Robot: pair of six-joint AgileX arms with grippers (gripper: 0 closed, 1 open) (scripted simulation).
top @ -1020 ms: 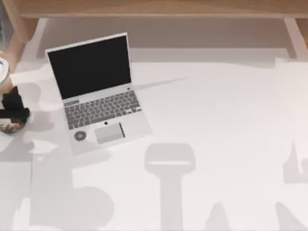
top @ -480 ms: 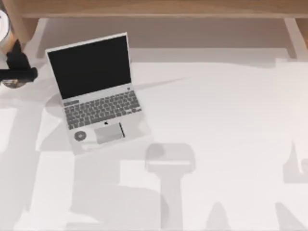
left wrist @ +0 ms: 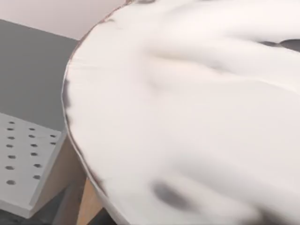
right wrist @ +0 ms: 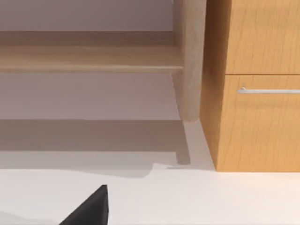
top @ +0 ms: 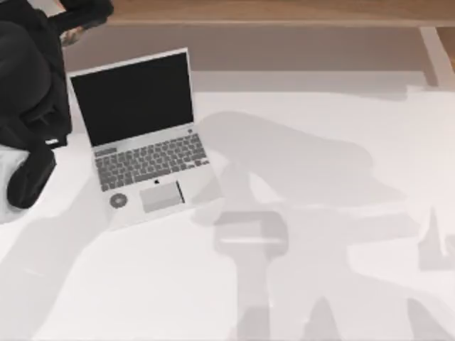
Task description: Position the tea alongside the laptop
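The white table in front of me carries the open laptop, lying flat beside my left arm.

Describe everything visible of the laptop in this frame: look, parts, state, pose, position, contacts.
The laptop is silver-grey, metal by its look, and open. Its black screen is unlit and tilted back toward the table's far side. The base carries a grey keyboard, a pale trackpad and a small round sticker near its front left corner. It lies flat on the white table, at the left, far part, turned slightly so that its front edge slants. The dark left arm looms just to its left, overlapping the screen's edge from above; contact cannot be judged.
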